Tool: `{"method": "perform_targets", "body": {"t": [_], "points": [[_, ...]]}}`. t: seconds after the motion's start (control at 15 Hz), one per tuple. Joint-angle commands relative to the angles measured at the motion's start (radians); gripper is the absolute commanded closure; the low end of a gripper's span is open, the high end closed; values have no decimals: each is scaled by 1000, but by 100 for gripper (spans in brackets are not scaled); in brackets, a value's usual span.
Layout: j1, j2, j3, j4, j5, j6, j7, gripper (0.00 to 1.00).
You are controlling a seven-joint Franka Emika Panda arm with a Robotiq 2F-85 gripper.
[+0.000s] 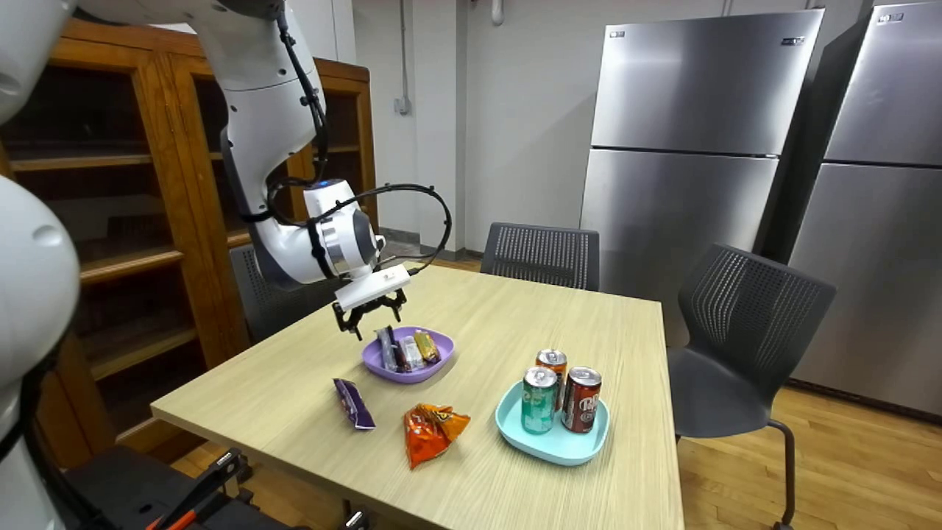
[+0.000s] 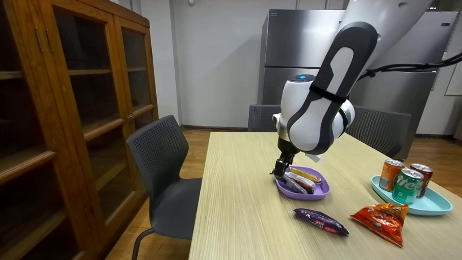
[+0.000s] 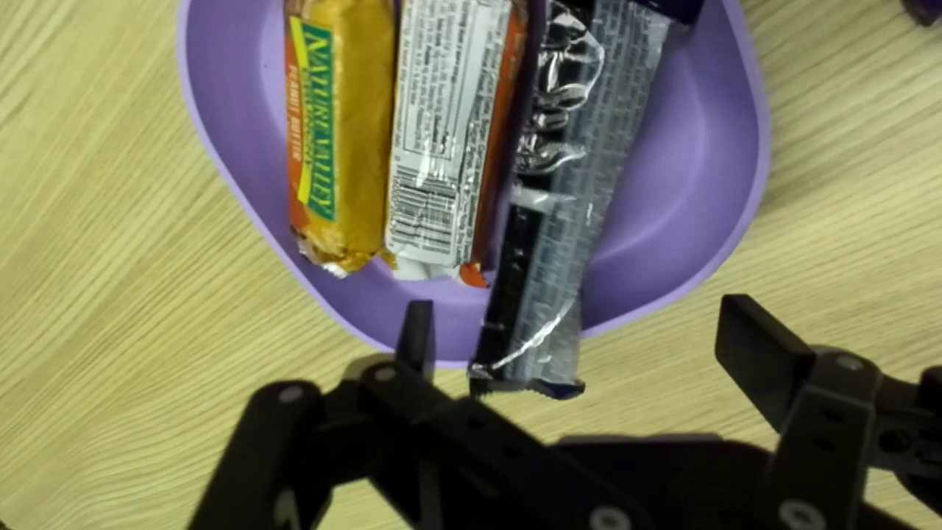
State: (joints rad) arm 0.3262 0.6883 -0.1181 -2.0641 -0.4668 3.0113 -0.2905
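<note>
One white-labelled bar (image 3: pixel 445 132) lies in a purple bowl (image 3: pixel 677 184) on a pale wooden table (image 3: pixel 110 221). In the wrist view a yellow bar (image 3: pixel 346 132) is beside it at nine o'clock and a black-and-silver bar (image 3: pixel 563 213) between three and four, the end of the latter crossing the bowl's rim at six o'clock. At that end is the gripper (image 3: pixel 581 327), its fingers (image 3: pixel 762 361) released and spread wide: one appears at ten o'clock of the bar's tip, one at three, with a gap showing on both sides. From the bowl in an exterior view, a purple-wrapped bar (image 1: pixel 354 404) lies on the table between seven and eight o'clock, an orange snack bag (image 1: pixel 427 434) between five and six, and a turquoise tray (image 1: pixel 556 450) at four. Upright in the tray stand an orange can (image 1: pixel 553 361), a dark red can (image 1: pixel 581 405) and a green can (image 1: pixel 539 405), at twelve, four and eight o'clock of their group. Steel refrigerators (image 1: pixel 684 184) rise between one and two o'clock of the table, and a glass-fronted wooden cabinet (image 1: pixel 180 199) stands towards ten.
</note>
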Motion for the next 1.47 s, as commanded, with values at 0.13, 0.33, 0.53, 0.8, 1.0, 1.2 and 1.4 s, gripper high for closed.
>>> {"method": "perform_targets", "body": {"t": [0.13,0.33,0.53,0.8,1.0,1.2,1.4], "points": [[-64,-115,83,-108,-36,0,-78,0],[-123,-153,147,-167,-30,-10,-142,0],[-187,-172,206,-219,-26,-17,-212,0],[-238,-186,239,-272,-27,-33,-272,0],[-252,-199,240,-306,-26,-44,-293,0],[-255,-219,236,-337,-22,-65,-305,0],[-255,-237,229,-361,-19,-84,-302,0]]}}
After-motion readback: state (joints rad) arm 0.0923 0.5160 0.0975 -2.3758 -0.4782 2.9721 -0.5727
